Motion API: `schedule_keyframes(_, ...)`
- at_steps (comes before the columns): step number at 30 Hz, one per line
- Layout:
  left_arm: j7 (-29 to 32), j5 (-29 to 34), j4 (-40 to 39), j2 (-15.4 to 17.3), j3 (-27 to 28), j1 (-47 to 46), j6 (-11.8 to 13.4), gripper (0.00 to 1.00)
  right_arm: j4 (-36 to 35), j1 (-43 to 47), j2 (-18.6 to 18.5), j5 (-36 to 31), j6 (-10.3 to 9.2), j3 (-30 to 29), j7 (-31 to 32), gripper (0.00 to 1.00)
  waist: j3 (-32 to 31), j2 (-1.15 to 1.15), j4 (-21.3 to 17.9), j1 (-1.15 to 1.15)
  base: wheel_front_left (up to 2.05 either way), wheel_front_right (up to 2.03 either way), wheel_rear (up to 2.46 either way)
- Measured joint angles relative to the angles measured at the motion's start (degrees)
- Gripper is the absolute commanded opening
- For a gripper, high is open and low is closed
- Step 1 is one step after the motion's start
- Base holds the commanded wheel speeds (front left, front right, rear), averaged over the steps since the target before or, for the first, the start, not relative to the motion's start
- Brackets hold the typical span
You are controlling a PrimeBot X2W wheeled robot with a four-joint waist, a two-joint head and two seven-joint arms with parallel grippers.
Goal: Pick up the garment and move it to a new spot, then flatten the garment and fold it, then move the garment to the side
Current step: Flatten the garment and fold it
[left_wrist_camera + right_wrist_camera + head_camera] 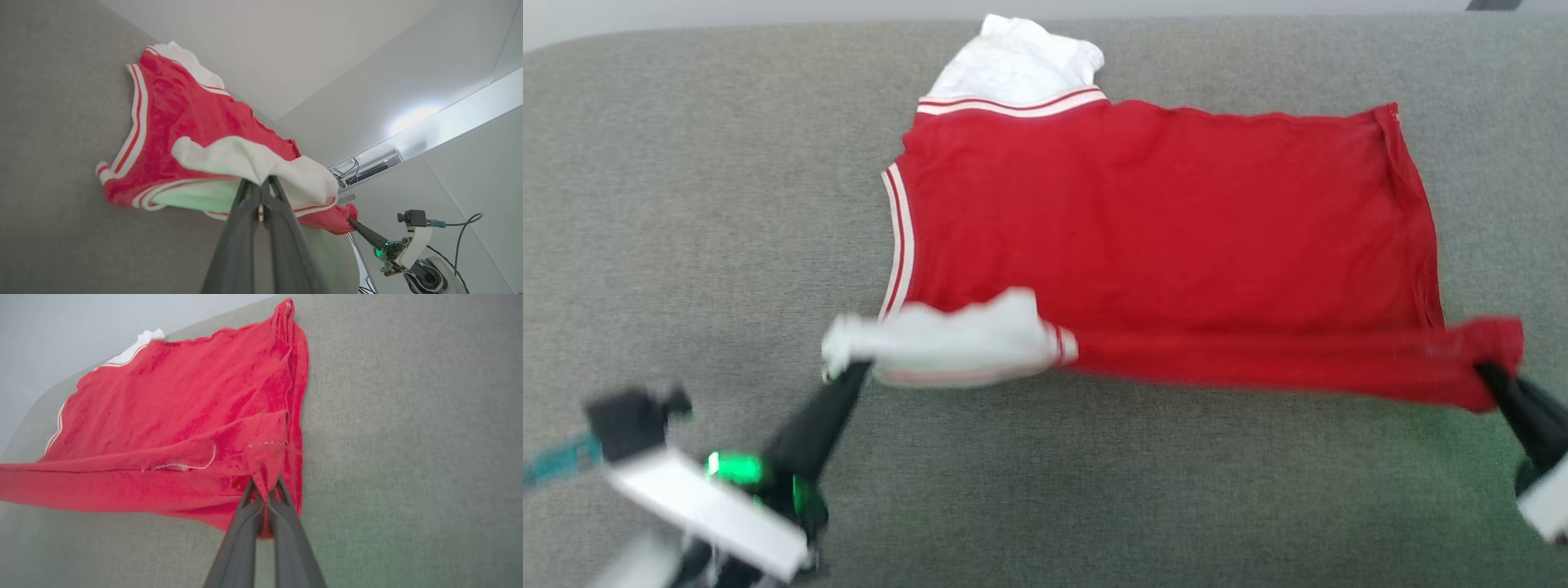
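We see the garment (1160, 212) lying mostly flat on the grey worktop (686, 204), its near edge raised and stretched taut between our two arms. Our left pincer (856, 369) reaches up and inward from the lower left, fingers pressed together on the near white sleeve (947, 339). Our right pincer (1488, 374) slants in from the lower right, clamped on the red hem corner (1499, 347). The far sleeve (1013, 65) rests near the worktop's back edge.
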Motion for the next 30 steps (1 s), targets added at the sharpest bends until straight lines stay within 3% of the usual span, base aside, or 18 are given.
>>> schedule_keyframes(5,4.48,-3.78,7.24,-2.33,-0.41,-12.35,0.01,0.00,4.09,-10.27,2.79,-3.04,-0.05,0.73,2.87,0.00,1.53,0.00,-1.20,0.00,0.00,0.00,0.00)
schedule_keyframes(11,9.02,-6.94,18.74,-4.89,-0.92,-22.74,0.01,0.00,13.21,-20.83,5.09,-4.80,-0.07,5.54,2.45,0.00,4.37,0.00,-2.95,0.00,0.00,0.00,0.00)
schedule_keyframes(20,10.59,-4.59,32.34,-6.61,-3.99,-30.19,0.01,0.00,23.28,-28.66,5.19,-4.59,-0.05,12.25,-4.22,0.00,8.95,0.00,-5.20,0.00,0.00,0.00,0.00)
schedule_keyframes(21,10.33,-3.64,33.06,-6.41,-4.75,-30.71,0.01,0.19,23.85,-29.14,4.95,-4.61,-0.05,12.74,-5.19,0.06,9.03,0.00,-5.39,0.00,0.00,0.00,0.00)
schedule_keyframes(22,9.84,-2.64,33.63,-6.20,-5.61,-31.20,0.01,0.54,24.34,-29.45,4.60,-4.75,-0.05,13.27,-6.13,0.29,9.00,0.00,-5.50,0.00,0.00,0.00,0.00)
schedule_keyframes(23,9.25,-1.46,34.09,-6.01,-6.24,-31.59,0.00,1.00,24.84,-29.72,4.16,-4.88,-0.05,13.85,-6.99,0.72,8.88,0.00,-5.55,0.00,0.00,0.00,0.00)
schedule_keyframes(24,8.68,-0.66,34.40,-5.65,-7.12,-31.85,0.00,1.00,25.24,-29.92,3.83,-5.16,-0.05,14.29,-7.89,1.00,8.65,0.00,-5.60,0.00,0.00,0.00,0.00)
schedule_keyframes(30,4.70,7.48,32.82,0.34,-13.36,-34.28,0.02,1.00,24.79,-29.47,2.19,-5.42,-0.07,14.91,-12.32,1.00,6.32,0.00,-5.44,0.00,0.00,0.00,0.00)
